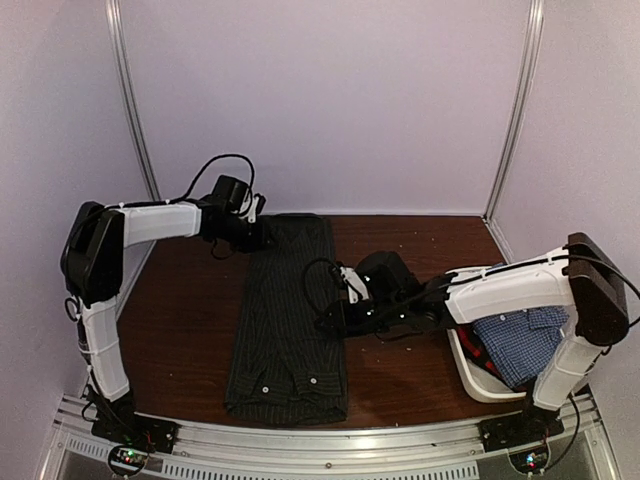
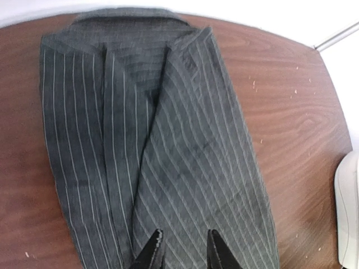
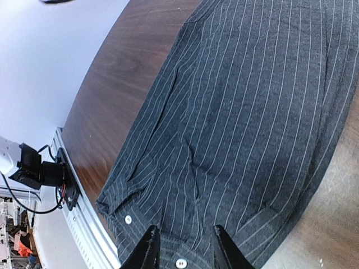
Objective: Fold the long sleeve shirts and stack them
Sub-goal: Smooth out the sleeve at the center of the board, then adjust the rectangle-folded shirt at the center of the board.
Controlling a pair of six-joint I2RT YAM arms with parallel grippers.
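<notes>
The black pinstriped shirt [image 1: 288, 320] lies in a long narrow strip down the middle of the table, its sides folded in, white buttons near the front edge. My left gripper [image 1: 262, 232] is at its far left corner, open and empty, over the cloth [image 2: 168, 145]. My right gripper [image 1: 335, 312] is at the shirt's right edge, about midway, open and empty above the cloth [image 3: 247, 112]. The blue-white check shirt [image 1: 520, 340] lies in the tub at the right, over a bit of the red-and-dark shirt [image 1: 478, 352].
A white plastic tub [image 1: 478, 382] stands at the right front of the table; its edge also shows in the left wrist view [image 2: 349, 213]. Bare brown tabletop [image 1: 185, 320] lies left of the shirt. An aluminium rail [image 1: 330, 432] runs along the near edge.
</notes>
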